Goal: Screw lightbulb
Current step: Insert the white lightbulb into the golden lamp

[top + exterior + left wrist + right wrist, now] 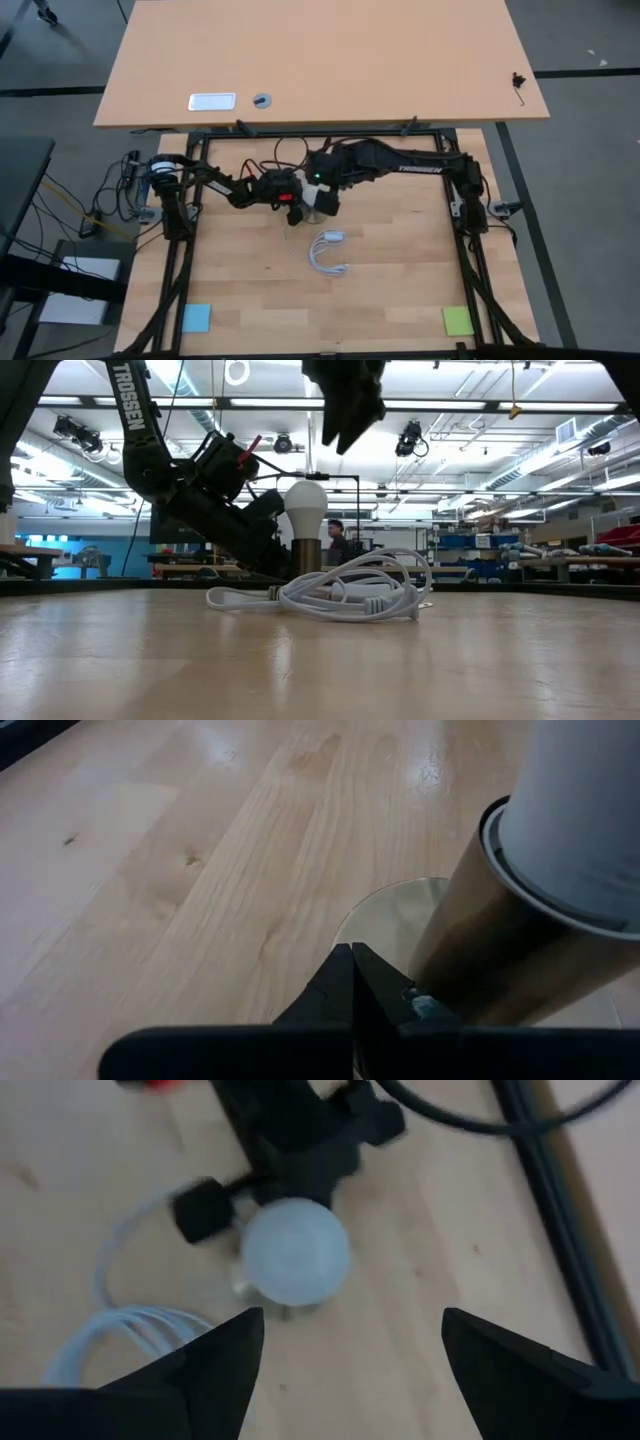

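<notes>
The white frosted lightbulb stands upright in a brass socket stem on a round silvery base disc at the table's middle. It also shows in the high view and the right wrist view. My left gripper is shut and low at the socket's left side, by the disc. My right gripper is open and hangs above the bulb, touching nothing. My left gripper presses its shut fingertips down on the rim of the socket's base disc, coming slanting down from the table's left. The disc lies flat on the table, and the stem and bulb stand upright beside the fingers.
A coiled white cord lies on the table just near of the socket. A blue note and a green note lie at the near corners. A second table stands beyond the far edge. A person shows far behind.
</notes>
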Controlling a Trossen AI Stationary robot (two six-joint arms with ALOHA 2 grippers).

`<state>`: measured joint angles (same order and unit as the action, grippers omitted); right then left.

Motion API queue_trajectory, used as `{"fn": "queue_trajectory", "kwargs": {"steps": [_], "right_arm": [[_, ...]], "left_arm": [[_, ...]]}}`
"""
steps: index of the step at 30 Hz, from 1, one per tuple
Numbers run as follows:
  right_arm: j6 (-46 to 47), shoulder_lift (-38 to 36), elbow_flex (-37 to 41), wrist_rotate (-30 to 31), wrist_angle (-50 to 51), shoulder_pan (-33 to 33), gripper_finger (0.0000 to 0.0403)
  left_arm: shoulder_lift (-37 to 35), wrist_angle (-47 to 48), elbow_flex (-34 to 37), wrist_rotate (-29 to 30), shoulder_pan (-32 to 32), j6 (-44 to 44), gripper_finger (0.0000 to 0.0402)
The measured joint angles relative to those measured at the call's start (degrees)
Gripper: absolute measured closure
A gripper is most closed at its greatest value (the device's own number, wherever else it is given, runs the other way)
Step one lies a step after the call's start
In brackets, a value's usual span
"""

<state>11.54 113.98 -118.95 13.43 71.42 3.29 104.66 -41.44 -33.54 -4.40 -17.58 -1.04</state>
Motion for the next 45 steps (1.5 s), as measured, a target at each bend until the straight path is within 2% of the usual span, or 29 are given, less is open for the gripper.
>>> {"fn": "queue_trajectory", "kwargs": {"steps": [5, 10, 14, 18, 21, 27, 38, 45], "right_arm": [[-2.5, -5.3, 13.4, 1.9, -10.0, 0.0, 0.0109], [-2.3, -15.6, 31.5, 1.2, -23.2, 0.1, 0.0132], [-3.3, -21.5, 45.7, -4.1, -41.0, 1.1, 0.0159], [-4.5, -22.9, 54.7, -9.2, -55.2, 2.6, 0.0188], [-4.2, -22.2, 57.9, -9.5, -58.8, 3.7, 0.0210], [-4.8, -21.3, 59.7, -10.1, -65.9, 4.8, 0.0253], [-5.8, -21.3, 59.7, -10.6, -66.2, 5.5, 0.0323], [-5.8, -21.3, 59.7, -10.6, -67.2, 5.5, 0.0351]], "left_arm": [[-0.6, 0.6, 0.0, 0.0, 0.0, 0.0, 0.0401], [-4.5, 4.5, 0.3, 0.2, 0.0, -0.4, 0.0401], [-8.1, 8.0, 0.2, 1.7, 0.0, -1.5, 0.0401], [-11.3, 11.4, 0.2, 2.7, 0.0, -1.6, 0.0401], [-13.0, 15.9, 0.2, 2.8, 0.0, -1.2, 0.0401], [-15.2, 17.5, 0.2, 2.7, 0.6, 0.2, 0.0401], [-19.1, 20.1, 0.2, 2.2, 1.6, 2.7, 0.0401], [-20.8, 20.7, 0.1, 2.2, 1.6, 4.1, 0.0402]]}}
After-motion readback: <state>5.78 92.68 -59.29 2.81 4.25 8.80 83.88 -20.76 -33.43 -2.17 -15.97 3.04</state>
